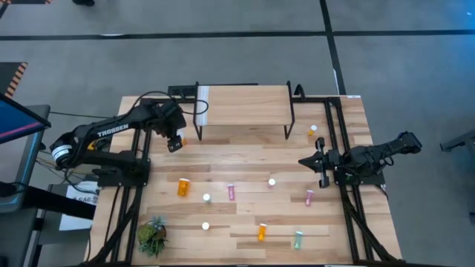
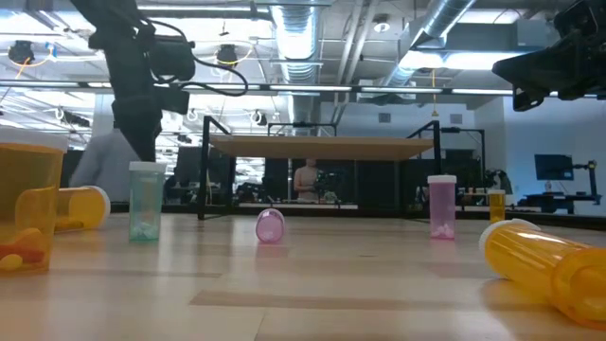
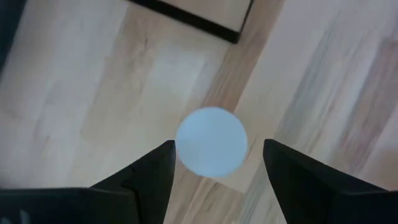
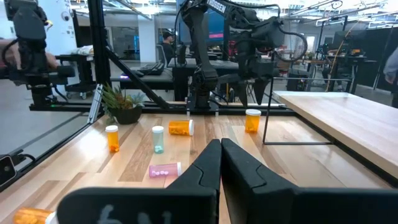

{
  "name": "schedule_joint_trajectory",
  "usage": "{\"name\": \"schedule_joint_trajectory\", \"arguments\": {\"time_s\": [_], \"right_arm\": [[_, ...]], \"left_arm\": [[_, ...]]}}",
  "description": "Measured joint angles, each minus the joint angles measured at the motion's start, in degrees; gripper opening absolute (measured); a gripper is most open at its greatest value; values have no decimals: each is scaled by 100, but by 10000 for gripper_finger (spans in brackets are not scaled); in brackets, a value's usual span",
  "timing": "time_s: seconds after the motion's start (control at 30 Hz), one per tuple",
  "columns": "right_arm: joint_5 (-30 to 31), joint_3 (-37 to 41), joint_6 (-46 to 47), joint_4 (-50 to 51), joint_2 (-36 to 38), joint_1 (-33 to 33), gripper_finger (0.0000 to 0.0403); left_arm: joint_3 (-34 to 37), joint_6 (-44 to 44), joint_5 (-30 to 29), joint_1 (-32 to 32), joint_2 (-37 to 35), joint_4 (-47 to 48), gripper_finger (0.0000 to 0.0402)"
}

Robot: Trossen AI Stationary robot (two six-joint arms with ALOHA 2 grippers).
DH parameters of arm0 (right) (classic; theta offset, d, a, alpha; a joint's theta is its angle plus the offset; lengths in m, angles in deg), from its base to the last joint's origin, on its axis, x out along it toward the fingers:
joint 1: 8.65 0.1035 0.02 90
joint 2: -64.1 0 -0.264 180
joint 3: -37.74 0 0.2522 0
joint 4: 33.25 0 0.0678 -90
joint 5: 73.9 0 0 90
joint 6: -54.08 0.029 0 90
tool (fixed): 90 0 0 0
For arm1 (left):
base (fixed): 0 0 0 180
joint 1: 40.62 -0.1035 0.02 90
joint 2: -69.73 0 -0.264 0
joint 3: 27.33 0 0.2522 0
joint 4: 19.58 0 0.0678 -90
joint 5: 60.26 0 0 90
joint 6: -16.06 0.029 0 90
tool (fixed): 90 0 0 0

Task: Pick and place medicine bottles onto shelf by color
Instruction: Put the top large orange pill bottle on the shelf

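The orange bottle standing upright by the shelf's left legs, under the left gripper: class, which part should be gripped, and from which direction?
Grip the orange bottle from straight above, by its round white cap or the body just below it. It stands upright and the left gripper hangs open over it, one finger on either side of the cap. The shelf leg stands close by, so a sideways approach looks cramped.

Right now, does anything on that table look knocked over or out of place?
Yes. Several medicine bottles lie on their sides instead of standing: a large orange bottle, a pink bottle, another pink bottle and a pale green bottle. Nothing looks spilled. The shelf holds no bottles yet.
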Motion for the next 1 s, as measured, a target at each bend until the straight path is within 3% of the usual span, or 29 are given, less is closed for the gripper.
{"name": "schedule_joint_trajectory", "arguments": {"time_s": [0.4,1.0], "right_arm": [[0,2,1,0,0,-1,33],[0,2,2,0,-2,0,33]], "left_arm": [[86,379,169,-311,0,-366,232],[612,209,295,-320,0,-859,232]]}}
